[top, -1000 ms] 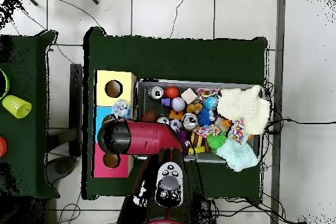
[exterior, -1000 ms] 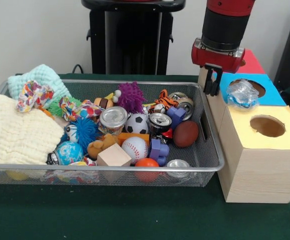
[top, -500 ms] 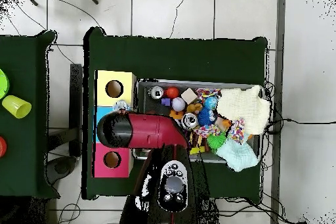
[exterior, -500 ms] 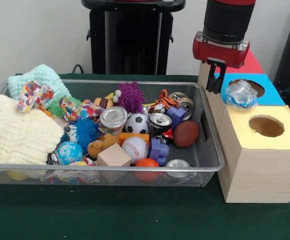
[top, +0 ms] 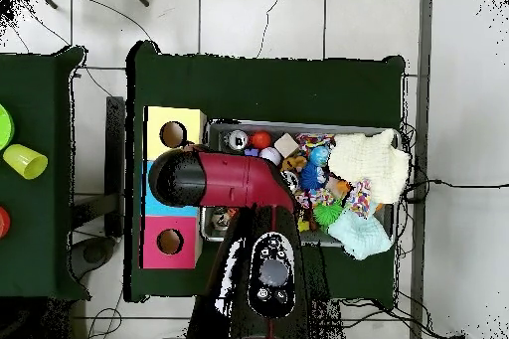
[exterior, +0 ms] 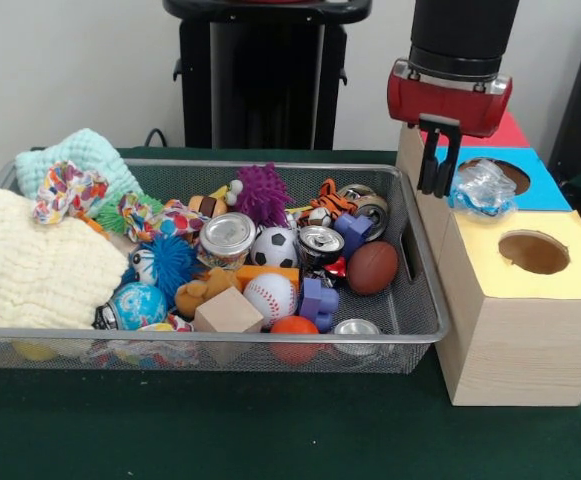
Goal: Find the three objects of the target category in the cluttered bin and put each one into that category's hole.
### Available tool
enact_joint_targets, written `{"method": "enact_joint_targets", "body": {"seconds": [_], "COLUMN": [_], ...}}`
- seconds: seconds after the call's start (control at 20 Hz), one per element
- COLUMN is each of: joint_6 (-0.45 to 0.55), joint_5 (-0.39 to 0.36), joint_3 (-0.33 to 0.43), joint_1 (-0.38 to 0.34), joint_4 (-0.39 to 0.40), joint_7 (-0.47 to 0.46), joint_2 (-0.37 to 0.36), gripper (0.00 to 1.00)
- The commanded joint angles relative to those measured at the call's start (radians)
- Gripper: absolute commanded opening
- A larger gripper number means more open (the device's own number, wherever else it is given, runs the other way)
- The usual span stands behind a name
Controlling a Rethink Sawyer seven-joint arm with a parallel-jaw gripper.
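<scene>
A dented clear bottle point(exterior: 482, 188) with a blue-and-white label lies on the blue-topped box point(exterior: 548, 190), at the near-left edge of its round hole point(exterior: 502, 175). My gripper point(exterior: 438, 168) hangs just left of the bottle, over the box's left edge, apart from it and holding nothing. The wire-mesh bin point(exterior: 220, 335) stands left of the boxes, full of clutter. No other clear bottle shows in it. In the overhead view my arm point(top: 214, 181) covers the blue top and the bottle; the bin's rim point(top: 298, 124) shows beside it.
The yellow-topped box point(exterior: 530, 290) is nearest the camera and the red-topped box point(exterior: 505, 128) farthest. The bin holds shiny cans point(exterior: 227, 238), balls point(exterior: 271, 296), a wooden block point(exterior: 227, 312), patterned rags point(exterior: 68, 190) and pale cloths point(exterior: 30, 270).
My gripper has risen slightly and moved right, closer to the bottle. In the overhead view the arm now hides the bottle. The bottle has not moved.
</scene>
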Motion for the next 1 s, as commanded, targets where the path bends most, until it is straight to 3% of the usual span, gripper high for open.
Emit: {"method": "enact_joint_targets", "body": {"seconds": [0.05,0.5,1.0], "joint_6": [0.055,0.046,-0.026], "joint_5": [-0.067,-0.081,-0.082], "joint_3": [0.017,0.043,-0.003], "joint_1": [-0.061,-0.085,0.001], "joint_4": [-0.131,-0.166,-0.226], "joint_7": [-0.006,-0.028,0.071], "joint_2": [0.062,0.100,0.206], "gripper": [0.00,0.00,0.00]}}
